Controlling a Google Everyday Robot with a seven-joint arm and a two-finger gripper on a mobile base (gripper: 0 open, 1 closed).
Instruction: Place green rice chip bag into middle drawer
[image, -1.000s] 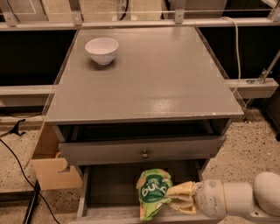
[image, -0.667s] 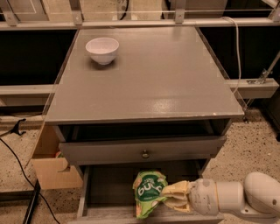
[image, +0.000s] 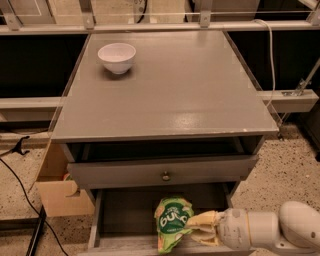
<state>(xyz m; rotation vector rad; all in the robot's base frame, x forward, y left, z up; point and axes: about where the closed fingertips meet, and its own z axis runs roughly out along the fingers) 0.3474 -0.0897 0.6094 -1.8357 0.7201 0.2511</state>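
Note:
The green rice chip bag (image: 171, 220) is bright green with white lettering. It hangs over the open middle drawer (image: 120, 215), the lower gray drawer of the cabinet, near its front right part. My gripper (image: 196, 227) reaches in from the lower right on a white arm (image: 270, 231). Its yellowish fingers (image: 204, 219) are shut on the bag's right edge. Whether the bag touches the drawer floor cannot be told.
The upper drawer with a small round knob (image: 165, 176) is slightly open above. A white bowl (image: 117, 57) stands on the cabinet top at the back left. A cardboard box (image: 59, 192) and a black cable (image: 20, 180) lie on the floor to the left.
My gripper has moved down with the bag, lowering it toward the middle drawer. The bowl and drawers have not moved.

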